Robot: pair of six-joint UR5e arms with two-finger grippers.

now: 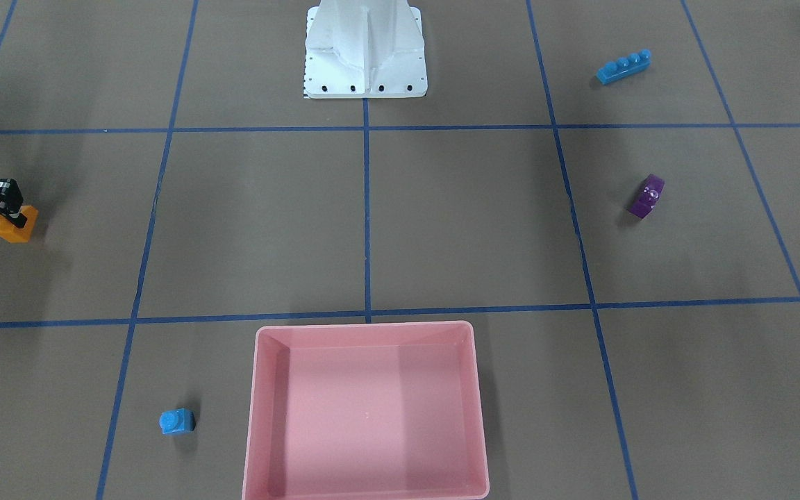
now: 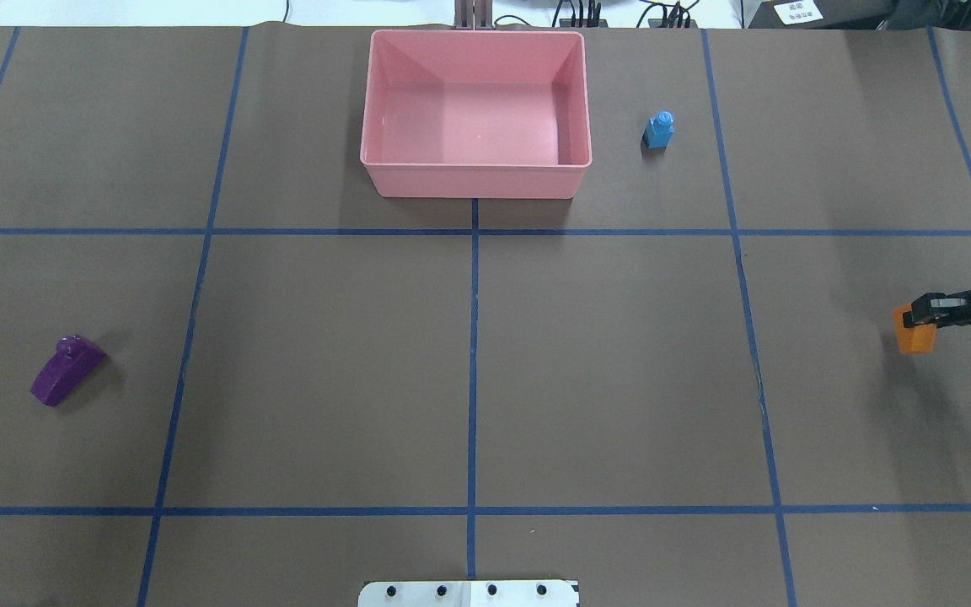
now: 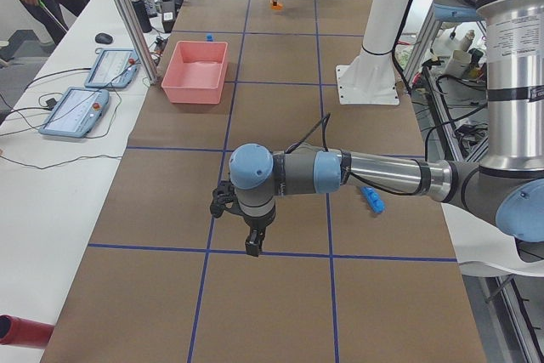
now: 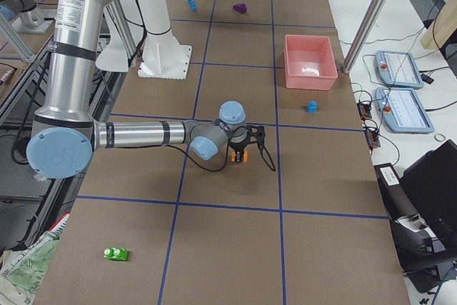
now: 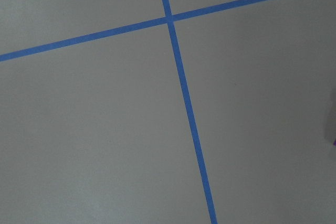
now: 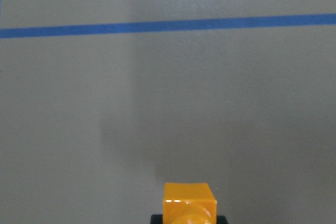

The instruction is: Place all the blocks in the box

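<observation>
Clearly the orange brick [image 2: 914,333] is the piece in hand: glossy, sloped, with one round stud that faces the wrist camera. In the overhead view it hangs at 3 o'clock over the brown table [image 2: 620,379], close to that edge and well apart from the pink box [image 2: 475,181].

The right claw [image 2: 915,316] has its two black fingers drawn in narrowly, pressed against opposite sides of this brick. The brick hangs clear above the table. The left claw [image 3: 253,244] points downward over the table's other end. Only the left side view shows it, and its own camera sees just tape on brown paper, so how far it is open I cannot tell.

The box, shallow with rounded corners, stands at 12 o'clock in the overhead view, and every brick seen lies outside it. A small blue one-stud brick [image 2: 659,131] stands upright at the box's 3 o'clock, near the straight line from the orange brick to the box. A purple brick [image 2: 67,371] lies at 9 o'clock. In the front-facing view a long blue four-stud brick [image 1: 623,67] lies at 2 o'clock, near the white robot base [image 1: 365,48]. A green two-stud brick [image 4: 116,253] lies at 7 o'clock in the right side view. Blue tape lines [image 2: 473,337] divide the table into squares.
</observation>
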